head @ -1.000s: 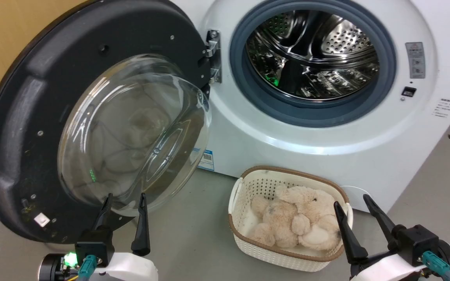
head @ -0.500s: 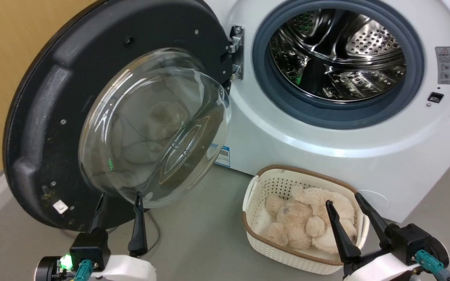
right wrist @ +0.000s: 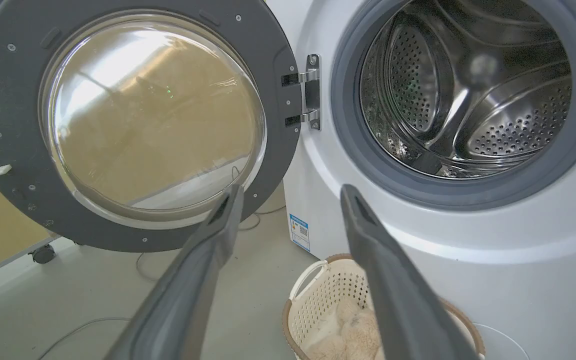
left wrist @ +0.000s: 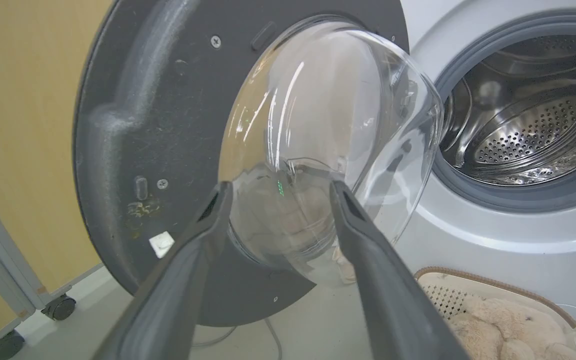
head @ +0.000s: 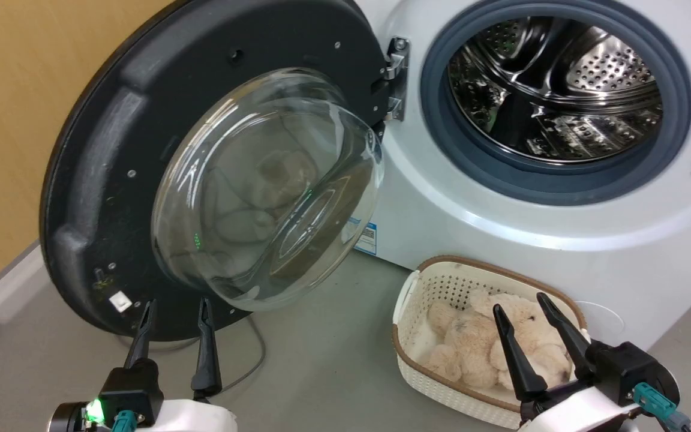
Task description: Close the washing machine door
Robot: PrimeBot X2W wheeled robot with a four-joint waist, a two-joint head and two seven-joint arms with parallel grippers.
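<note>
Washing machine [head: 501, 234]: white front-loader on the floor, steel drum exposed.
Washing machine door [head: 111, 150]: round black disc, swung wide open left of the drum on its hinge [head: 394, 78], upright, glass bowl bulging toward the robot.
Basket [head: 459, 263]: cream, on the floor before the machine, holds a plush toy [head: 477, 342].
Left claw [head: 176, 302]: fingers apart, empty, near the door's lower edge.
Right claw [head: 518, 301]: fingers apart, empty, near the basket.

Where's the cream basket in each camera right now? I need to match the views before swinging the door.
Head view: the basket sits lower right, on the floor before the washing machine.
Left wrist view: bottom right corner, cut off by the edge.
Right wrist view: bottom edge, right of centre.
Shared landmark: the steel drum, above the basket in every view.
</note>
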